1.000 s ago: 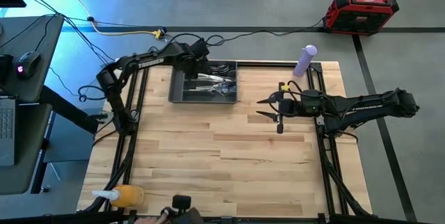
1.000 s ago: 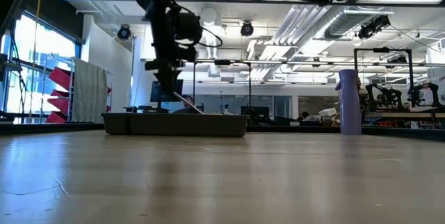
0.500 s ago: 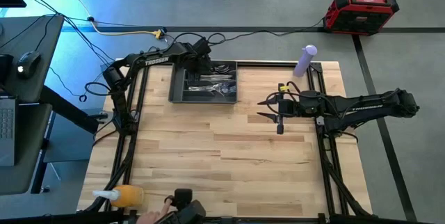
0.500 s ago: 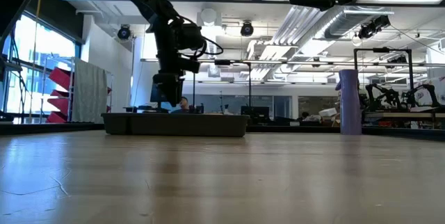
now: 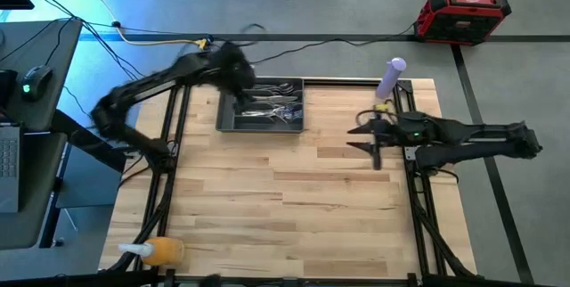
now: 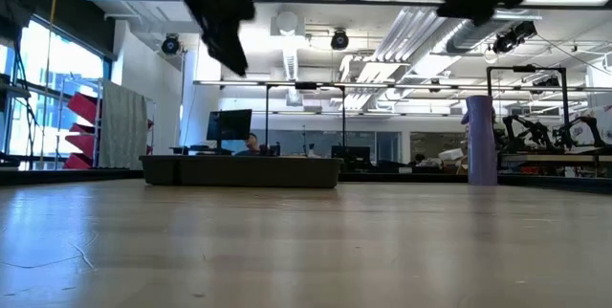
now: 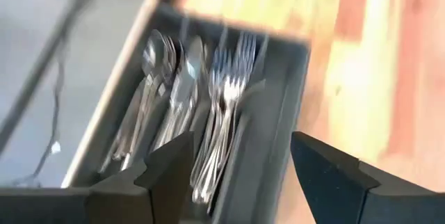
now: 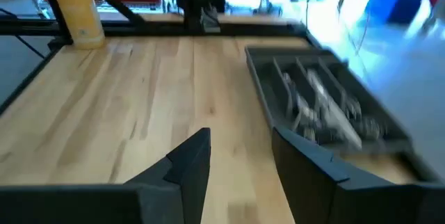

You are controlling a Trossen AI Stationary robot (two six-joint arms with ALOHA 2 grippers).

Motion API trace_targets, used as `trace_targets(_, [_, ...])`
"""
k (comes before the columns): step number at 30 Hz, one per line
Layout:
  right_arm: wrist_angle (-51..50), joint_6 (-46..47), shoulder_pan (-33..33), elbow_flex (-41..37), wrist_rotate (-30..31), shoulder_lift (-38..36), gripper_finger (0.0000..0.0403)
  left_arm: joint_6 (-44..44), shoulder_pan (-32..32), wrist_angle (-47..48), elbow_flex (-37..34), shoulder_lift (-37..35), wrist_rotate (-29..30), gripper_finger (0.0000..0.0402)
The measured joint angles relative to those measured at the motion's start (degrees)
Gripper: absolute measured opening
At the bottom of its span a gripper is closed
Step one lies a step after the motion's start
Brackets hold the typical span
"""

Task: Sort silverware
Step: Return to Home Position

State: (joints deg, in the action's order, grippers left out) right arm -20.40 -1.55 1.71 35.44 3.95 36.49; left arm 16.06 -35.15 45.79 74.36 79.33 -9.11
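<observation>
The dark grey tray [image 5: 223, 116] stands at the table's far side, left of the middle. Silverware [image 5: 272, 107] lies in its compartments; in the left wrist view the spoons and forks [image 7: 198, 99] lie lengthwise side by side. My left gripper [image 5: 239, 80] hangs open above the tray's far left part with nothing between its fingers [image 7: 240, 144]. In the low view it is high above the tray [image 6: 225, 35]. My right gripper [image 5: 356, 134] stands open over bare wood to the right of the tray, pointing at it, and holds nothing [image 8: 240, 137].
A purple bottle [image 5: 390, 77] stands upright at the table's far right. An orange bottle [image 5: 163, 251] stands upright at the near left corner. A red box [image 5: 463, 12] sits on the floor beyond the table. Bare wood [image 5: 294, 198] fills the middle and near side.
My left gripper has opened inside the tray, letting go of a slim piece of silverware that it held slanting there. It has then risen quickly, clear of the tray, turning as it went. My right gripper has drawn back toward the table's right edge.
</observation>
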Motion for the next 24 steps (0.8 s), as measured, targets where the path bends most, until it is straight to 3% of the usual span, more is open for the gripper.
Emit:
trace_targets(7, [-2.42,8.01,6.89,-10.13,-5.83,-17.57,0.0134,-14.04,5.38,-18.63,-21.1,-26.46,-4.67,0.0198])
trace_targets(12, [8.65,13.91,11.8,-22.83,-11.25,-25.8,0.0129,-24.41,10.78,-33.18,-36.13,-40.45,-3.76,0.0197])
trace_targets(17, [28.25,20.03,14.38,-33.68,-8.57,-26.27,0.0128,-27.83,15.65,-48.24,-48.99,-46.62,-0.64,0.0197])
trace_targets(21, [28.06,16.54,14.54,-34.88,1.3,-25.2,0.0128,-27.91,18.42,-64.06,-59.37,-46.71,3.39,0.0197])
trace_targets(24, [29.77,13.68,14.52,-34.88,3.89,-25.24,0.0128,-27.36,20.06,-75.16,-66.89,-46.34,4.74,0.0197])
